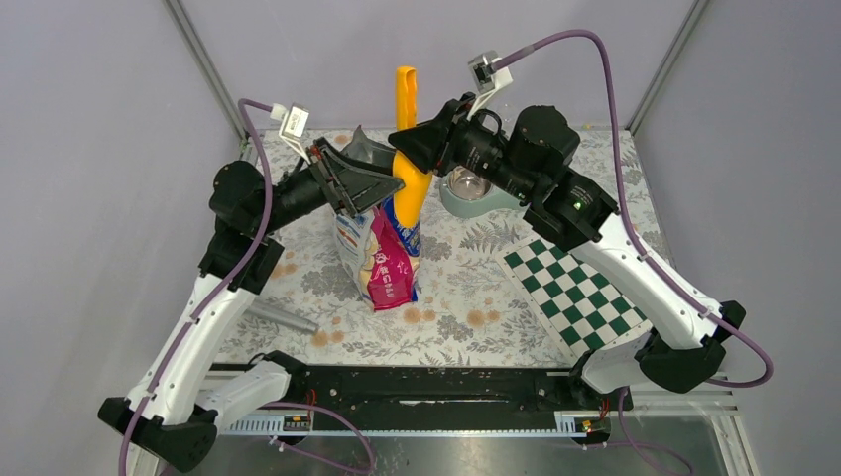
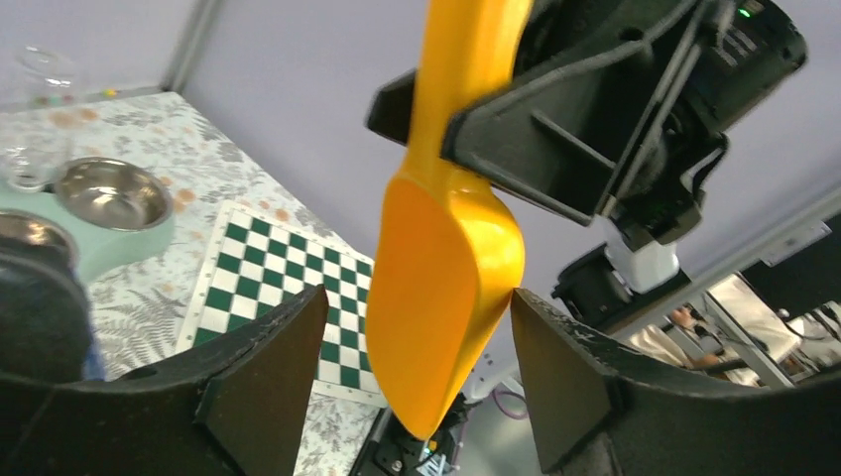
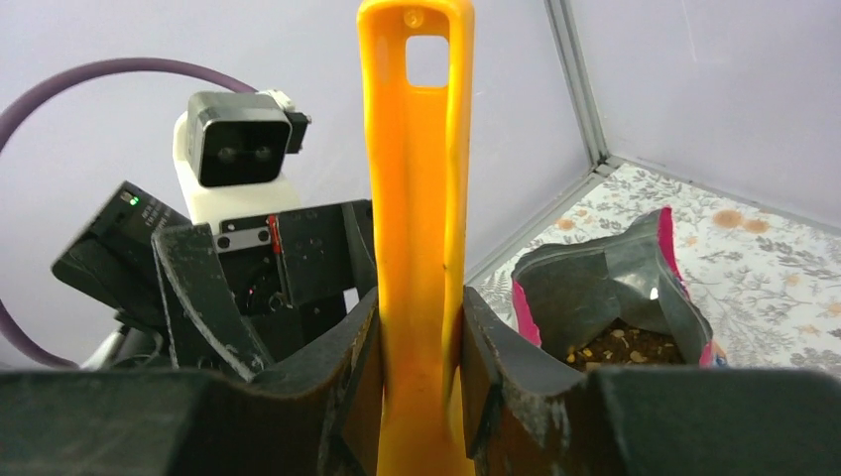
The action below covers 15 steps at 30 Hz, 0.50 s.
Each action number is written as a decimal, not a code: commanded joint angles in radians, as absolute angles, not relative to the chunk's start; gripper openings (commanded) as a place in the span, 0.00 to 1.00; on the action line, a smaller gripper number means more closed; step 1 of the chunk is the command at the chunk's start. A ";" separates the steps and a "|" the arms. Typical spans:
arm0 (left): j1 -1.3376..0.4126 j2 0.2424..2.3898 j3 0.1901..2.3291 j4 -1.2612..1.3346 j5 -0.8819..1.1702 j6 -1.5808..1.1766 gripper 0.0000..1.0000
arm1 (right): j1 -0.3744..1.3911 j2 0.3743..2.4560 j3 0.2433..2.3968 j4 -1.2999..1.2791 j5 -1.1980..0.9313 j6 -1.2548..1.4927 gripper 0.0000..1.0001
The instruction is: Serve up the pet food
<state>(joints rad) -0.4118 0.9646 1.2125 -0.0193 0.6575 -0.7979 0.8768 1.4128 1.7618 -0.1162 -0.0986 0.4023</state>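
- Pet food (image 3: 613,349) low inside the open mouth of the bag (image 1: 385,260), brown and tan bits against the dark lining
- Bag upright on the floral tablecloth (image 1: 466,317), between the two arms
- Right gripper (image 3: 421,332) clamped tight on the handle of the orange scoop (image 1: 406,99), a finger pressed flat to each side; scoop upright, slotted end up, bowl down
- Left gripper (image 2: 417,307) spread wide either side of the scoop's bowl, nothing in its grasp; clear gap at one finger, the other close against the bowl's edge, contact uncertain
- Crowded over the bag's top in the overhead view: the scoop's bowl and the left fingers, with part of the bag's mouth hidden
- Behind and to the right of the bag, a mint-green feeder (image 1: 466,208) with a steel bowl (image 2: 111,193), partly hidden under the right arm
- Green-and-white chessboard (image 1: 575,288) flat on the cloth, right of the bag and near the feeder
- Grey cylinder (image 1: 283,317) lying on the cloth beside the left arm
- Clear glass container (image 2: 40,79) beyond the feeder, contents unclear
- Cartoon print and lettering on the bag's blue, white and magenta front, too small to read
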 commanded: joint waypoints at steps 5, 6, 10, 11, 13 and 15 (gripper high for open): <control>-0.456 0.985 1.193 0.229 0.775 -0.915 0.48 | 0.860 1.397 1.767 0.034 -0.222 0.526 0.06; -0.456 0.985 1.185 0.257 0.784 -0.928 0.46 | 0.857 1.394 1.758 0.044 -0.230 0.536 0.06; -0.457 0.988 1.179 0.325 0.815 -0.970 0.38 | 0.844 1.385 1.727 0.082 -0.250 0.575 0.07; -0.457 0.992 1.182 0.327 0.822 -0.974 0.34 | 0.842 1.387 1.723 0.089 -0.260 0.581 0.08; -0.457 1.000 1.188 0.329 0.832 -0.978 0.20 | 0.840 1.391 1.722 0.094 -0.268 0.591 0.10; -0.457 1.001 1.192 0.315 0.827 -0.969 0.00 | 0.840 1.395 1.727 0.075 -0.252 0.595 0.19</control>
<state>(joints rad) -0.4572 0.9951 1.1820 0.2462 0.7979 -0.9604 0.8459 1.4136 1.7153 -0.0010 -0.2222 0.5533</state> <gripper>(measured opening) 0.136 0.349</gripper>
